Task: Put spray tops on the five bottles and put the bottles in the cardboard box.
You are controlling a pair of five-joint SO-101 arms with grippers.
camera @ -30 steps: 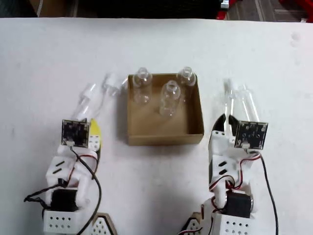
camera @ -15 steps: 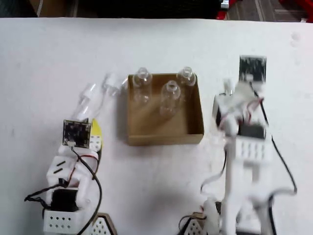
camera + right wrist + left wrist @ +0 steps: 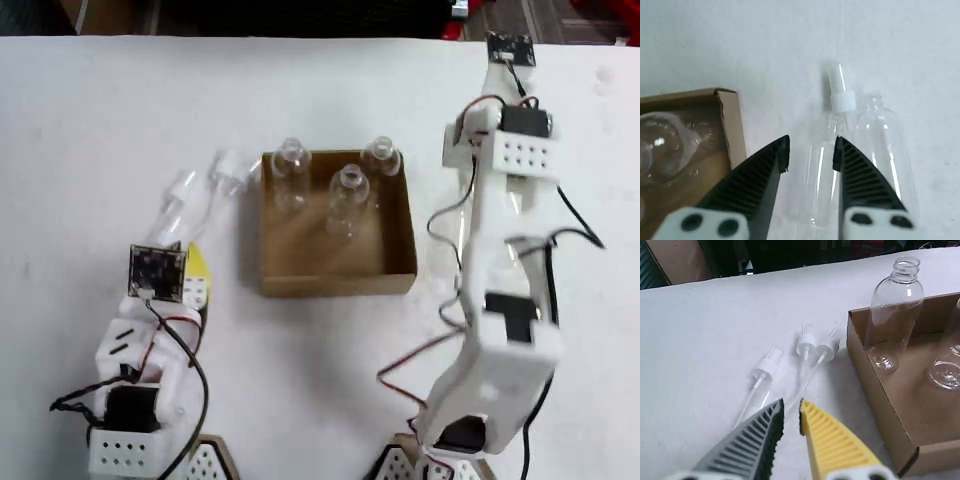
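The cardboard box sits mid-table with three clear bottles standing in it, none with a top. Three white spray tops lie on the table to the left of the box. My left gripper rests just short of them, its grey and yellow fingers a narrow gap apart and holding nothing. The right arm stretches far out along the box's right side. My right gripper hangs open above a lying bottle with a loose spray top next to it; a second lying bottle beside it has no top.
The white table has free room at the far left and behind the box. The box's corner is close to the right gripper. The table's far edge runs near the right arm's wrist camera.
The right arm has swung up from its folded pose near the front edge and stretched far over the two lying bottles. The left arm has not moved.
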